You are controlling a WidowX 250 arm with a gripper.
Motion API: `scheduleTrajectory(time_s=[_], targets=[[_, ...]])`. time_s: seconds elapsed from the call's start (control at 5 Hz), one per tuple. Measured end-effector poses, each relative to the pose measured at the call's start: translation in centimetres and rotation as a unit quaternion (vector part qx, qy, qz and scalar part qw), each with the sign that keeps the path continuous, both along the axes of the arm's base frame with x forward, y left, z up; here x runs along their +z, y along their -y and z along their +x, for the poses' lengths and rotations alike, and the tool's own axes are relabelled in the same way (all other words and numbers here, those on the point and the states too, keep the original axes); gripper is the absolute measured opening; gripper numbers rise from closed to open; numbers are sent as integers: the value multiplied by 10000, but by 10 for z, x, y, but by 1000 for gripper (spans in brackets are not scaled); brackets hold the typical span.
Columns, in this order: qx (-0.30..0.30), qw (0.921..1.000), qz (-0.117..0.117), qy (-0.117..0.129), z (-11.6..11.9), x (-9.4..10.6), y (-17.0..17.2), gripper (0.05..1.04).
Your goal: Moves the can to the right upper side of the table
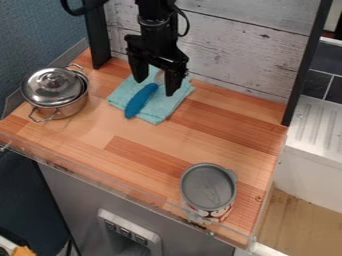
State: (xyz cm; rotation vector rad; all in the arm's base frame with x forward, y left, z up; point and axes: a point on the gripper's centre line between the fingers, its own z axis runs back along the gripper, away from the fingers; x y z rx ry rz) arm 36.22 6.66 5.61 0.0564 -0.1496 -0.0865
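Observation:
The black gripper (155, 86) hangs over the folded turquoise cloth near the back of the table, its two fingers apart and pointing down, with the blue-handled utensil lying below and between them. Far from it, a can (208, 192) with a grey top and a red-and-white side stands upright at the front right of the wooden table (220, 130), close to the front edge.
A lidded metal pot (57, 92) stands at the left. The blue utensil (141, 101) rests on the turquoise cloth (163, 104). A whitewashed plank wall (234, 45) and dark posts border the back, and a clear low rim runs along the front.

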Motion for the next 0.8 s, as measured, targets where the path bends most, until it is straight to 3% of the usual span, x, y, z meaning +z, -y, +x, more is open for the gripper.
scheduleTrajectory(time_s=[0.4,0.8], targets=[[77,9994,-138,-294,-11,-17,7,1001],[28,9993,-359,-133,-52,6,46,1001]])
